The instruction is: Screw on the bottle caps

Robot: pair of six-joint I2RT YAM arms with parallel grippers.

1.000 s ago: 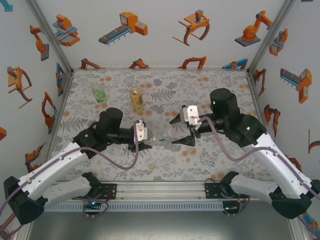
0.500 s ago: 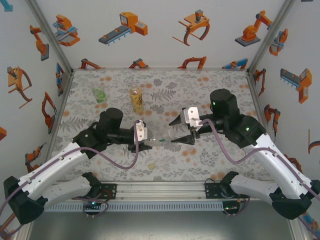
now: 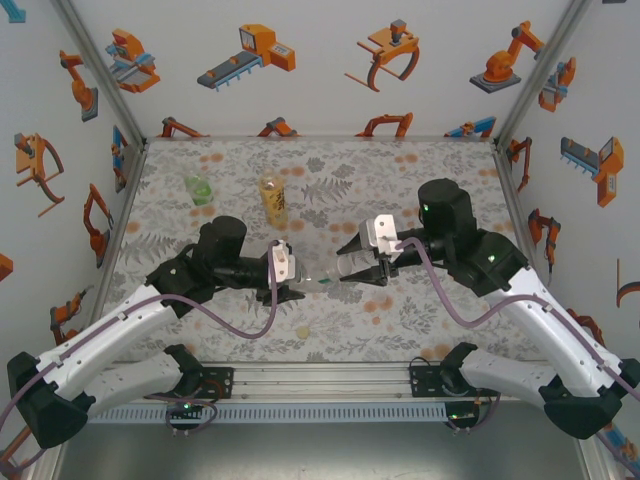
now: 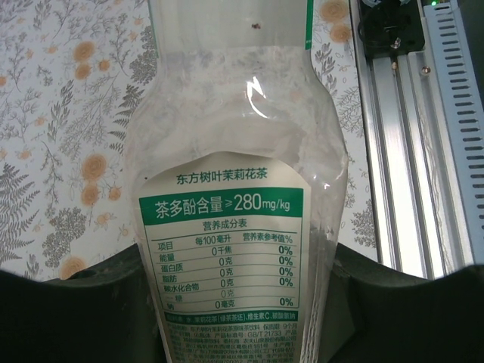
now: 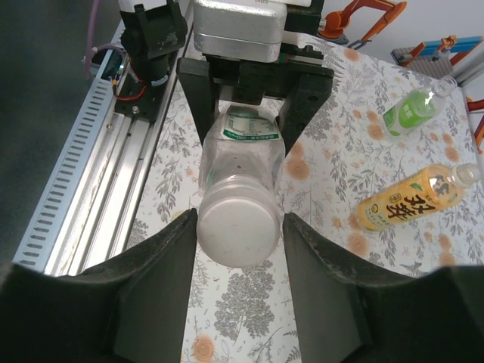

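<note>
white arms (image 3: 110, 335), black joints (image 3: 225, 238), purple cables (image 3: 240, 333)

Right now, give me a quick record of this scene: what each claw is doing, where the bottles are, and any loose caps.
left claw: shut on the clear bottle, held level above the table
right claw: fingers on either side of that bottle's free end; contact unclear
green bottle: standing at the far left of the table
amber bottle: standing just right of the green one
pale yellow cap: loose on the table near the front edge, between the arms
</note>
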